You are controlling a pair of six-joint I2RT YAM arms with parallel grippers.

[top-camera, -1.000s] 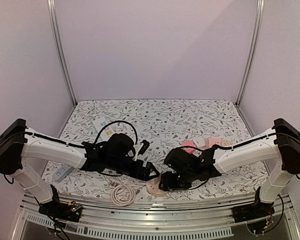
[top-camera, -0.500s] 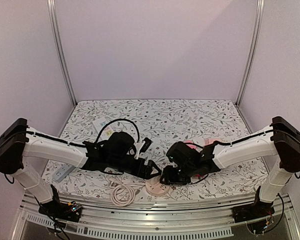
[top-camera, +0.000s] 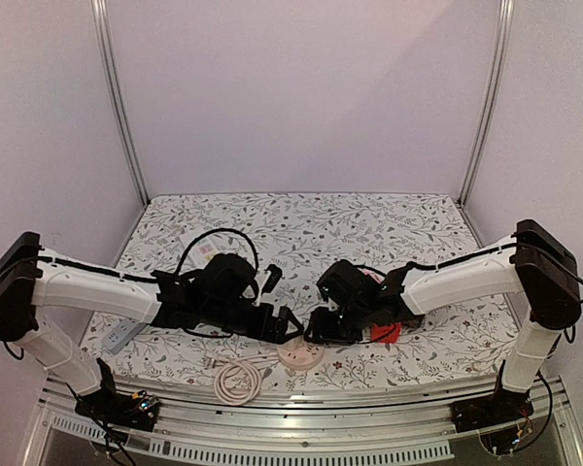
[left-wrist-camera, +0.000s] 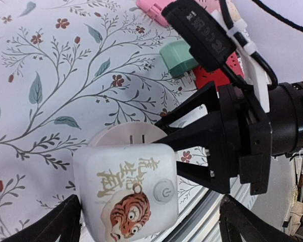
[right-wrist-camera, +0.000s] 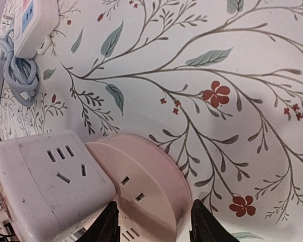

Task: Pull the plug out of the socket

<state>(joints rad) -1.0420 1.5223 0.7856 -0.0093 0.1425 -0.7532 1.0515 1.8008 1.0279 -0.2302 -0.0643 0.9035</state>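
Observation:
The plug (left-wrist-camera: 126, 191) is a white cube with a tiger picture and a power button. It sits on the round pale pink socket (left-wrist-camera: 129, 136), which rests on the flowered cloth near the table's front edge (top-camera: 298, 356). My left gripper (left-wrist-camera: 149, 218) is open and straddles the plug, with one finger against its left side and a wide gap on the right. My right gripper (right-wrist-camera: 156, 224) comes from the opposite side, one finger over the top of the socket (right-wrist-camera: 151, 181) and the other just past its edge. In the top view the two grippers (top-camera: 287, 328) (top-camera: 318, 328) meet over the socket.
The socket's pale cable lies coiled (top-camera: 235, 379) just left of it by the front rail. A white power strip (right-wrist-camera: 35, 20) with a blue-grey cord lies farther off. Pink (left-wrist-camera: 154, 10), green (left-wrist-camera: 179, 58) and red (top-camera: 389, 332) plugs lie behind the right gripper.
My right gripper has narrowed its jaws at the socket and moved slightly left and away from the front edge. The socket shifted a little with it. The left gripper stayed open.

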